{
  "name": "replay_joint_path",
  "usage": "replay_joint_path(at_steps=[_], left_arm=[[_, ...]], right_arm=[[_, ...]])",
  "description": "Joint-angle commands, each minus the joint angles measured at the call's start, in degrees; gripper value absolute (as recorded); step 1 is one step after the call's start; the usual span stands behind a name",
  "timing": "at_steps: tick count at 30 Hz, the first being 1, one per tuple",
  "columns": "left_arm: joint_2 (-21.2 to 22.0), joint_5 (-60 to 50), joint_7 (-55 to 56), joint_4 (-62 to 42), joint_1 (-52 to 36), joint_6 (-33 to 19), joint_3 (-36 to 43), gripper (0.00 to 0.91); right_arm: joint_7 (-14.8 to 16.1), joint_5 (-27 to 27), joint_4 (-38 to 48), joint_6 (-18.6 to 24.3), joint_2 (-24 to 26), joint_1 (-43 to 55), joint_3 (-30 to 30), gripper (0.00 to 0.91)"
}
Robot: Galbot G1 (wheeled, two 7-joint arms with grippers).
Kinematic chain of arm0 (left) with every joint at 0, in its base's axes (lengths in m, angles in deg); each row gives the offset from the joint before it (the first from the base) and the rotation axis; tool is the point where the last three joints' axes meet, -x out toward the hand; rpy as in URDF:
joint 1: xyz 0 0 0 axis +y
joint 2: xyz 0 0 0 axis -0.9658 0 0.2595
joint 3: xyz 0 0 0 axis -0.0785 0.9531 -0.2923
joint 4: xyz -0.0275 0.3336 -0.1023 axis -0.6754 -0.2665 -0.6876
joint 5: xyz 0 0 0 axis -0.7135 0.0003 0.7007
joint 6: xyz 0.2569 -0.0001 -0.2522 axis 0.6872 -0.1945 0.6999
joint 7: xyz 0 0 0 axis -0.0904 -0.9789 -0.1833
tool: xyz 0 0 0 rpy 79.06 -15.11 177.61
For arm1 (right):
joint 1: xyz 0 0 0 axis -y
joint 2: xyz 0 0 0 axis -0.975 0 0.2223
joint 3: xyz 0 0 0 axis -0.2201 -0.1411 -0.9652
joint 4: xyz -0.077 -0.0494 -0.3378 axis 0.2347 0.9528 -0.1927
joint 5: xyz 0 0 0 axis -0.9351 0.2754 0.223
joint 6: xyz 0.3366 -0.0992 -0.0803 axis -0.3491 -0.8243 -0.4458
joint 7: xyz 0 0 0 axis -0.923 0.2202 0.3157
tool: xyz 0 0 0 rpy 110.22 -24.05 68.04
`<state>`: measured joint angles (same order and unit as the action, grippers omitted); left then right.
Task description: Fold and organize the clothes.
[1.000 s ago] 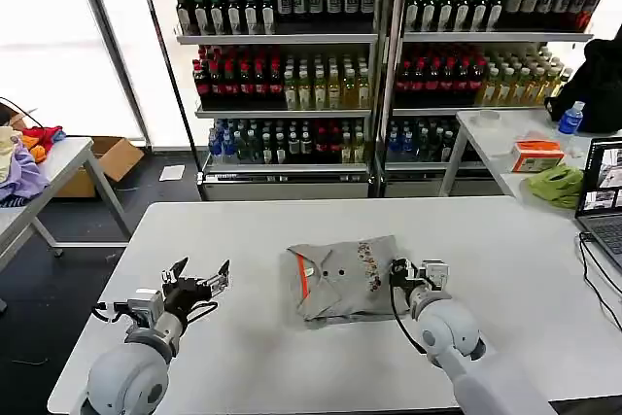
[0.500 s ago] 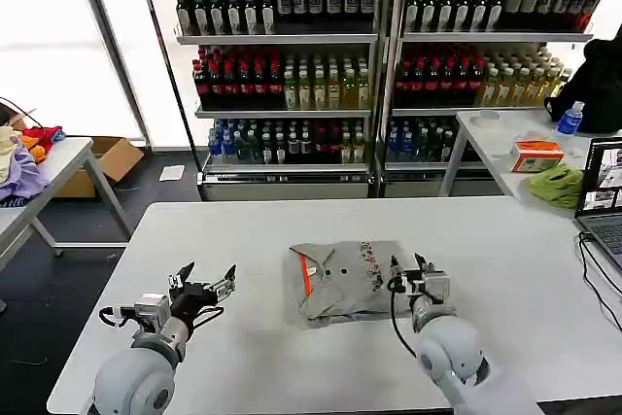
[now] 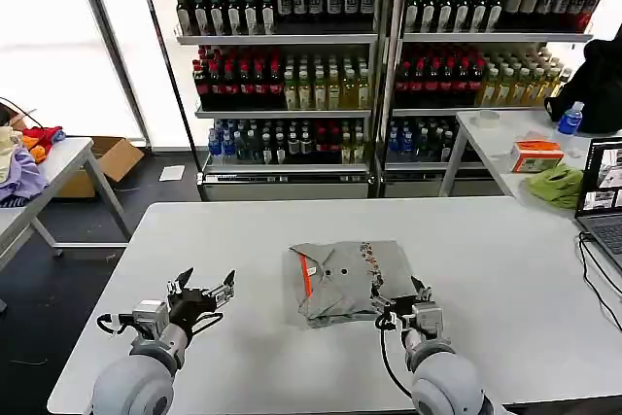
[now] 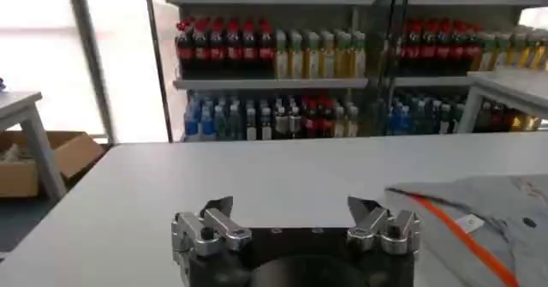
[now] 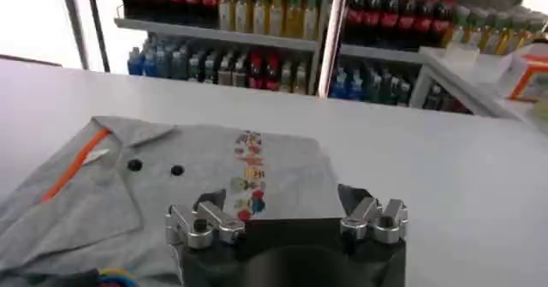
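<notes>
While one folded shirt (image 3: 348, 279) lies mid-table (image 3: 505, 259), the right gripper (image 3: 401, 300) has drawn back to its near right corner, fingers spread and holding nothing. Off to the shirt's left, well apart, the left gripper (image 3: 202, 290) is also spread and has slid slightly nearer the robot.

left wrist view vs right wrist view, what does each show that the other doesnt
Left wrist view alone: the left gripper, open over bare white table, and a cardboard box on the floor.
Right wrist view alone: the right gripper, open at the folded grey shirt's near edge, with its two buttons and multicoloured print.
Both: the shirt's orange-red collar stripe and the drink shelves.
</notes>
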<state>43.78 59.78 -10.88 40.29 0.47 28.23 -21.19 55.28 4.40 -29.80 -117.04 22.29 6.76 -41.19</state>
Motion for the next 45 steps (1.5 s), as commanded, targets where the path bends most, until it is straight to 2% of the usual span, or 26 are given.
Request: replay_joint_path(at_steps=[1, 7, 13, 16, 24, 26, 28, 34, 40, 45], left_arm=[[0.43, -0.18, -0.20, 0.00, 1.00, -0.12, -0.11, 0.907], [0.23, -0.15, -0.29, 0.13, 1.56, -0.12, -0.77, 0.907], [0.42, -0.31, -0.36, 0.07, 2.09, -0.20, -0.81, 0.907], [0.55, -0.28, -0.40, 0.13, 2.04, -0.20, -0.74, 0.907], [0.64, -0.32, -0.47, 0.33, 2.51, -0.18, -0.82, 0.907], [0.77, -0.31, -0.44, 0.65, 2.66, -0.17, -0.98, 0.907], [0.85, -0.29, -0.39, 1.22, 2.95, -0.11, -1.43, 0.907], [1.23, -0.43, -0.32, 2.86, 5.25, -0.02, -2.84, 0.907], [2.37, -0.71, -0.37, 3.22, 6.47, -0.08, -3.82, 0.907], [2.46, -0.78, -0.39, 4.45, 7.40, 0.03, -4.68, 0.907]], right_arm=[[-0.42, -5.63, 0.90, -0.06, -0.78, -1.89, -0.19, 0.907], [-0.77, -8.20, 2.93, -0.07, -2.42, -2.04, 0.68, 0.907], [-2.47, -8.12, 2.72, -0.06, -2.88, -2.96, 0.99, 0.907], [-2.32, -7.47, 2.51, -0.01, -2.87, -3.32, 1.04, 0.907], [-2.17, -5.94, -6.30, -0.10, -2.13, -2.58, 1.79, 0.907], [-1.16, -3.50, -7.45, -0.04, -1.99, -1.81, 0.91, 0.907], [2.22, -0.12, -7.32, 0.00, -2.17, -0.27, -0.10, 0.907], [5.90, -0.20, -0.66, 0.05, -4.08, 6.03, -6.40, 0.907], [5.86, -0.24, 7.09, 0.04, -6.91, 10.22, -10.36, 0.907], [5.44, -0.08, 7.88, 0.00, -7.47, 9.28, -11.14, 0.907]])
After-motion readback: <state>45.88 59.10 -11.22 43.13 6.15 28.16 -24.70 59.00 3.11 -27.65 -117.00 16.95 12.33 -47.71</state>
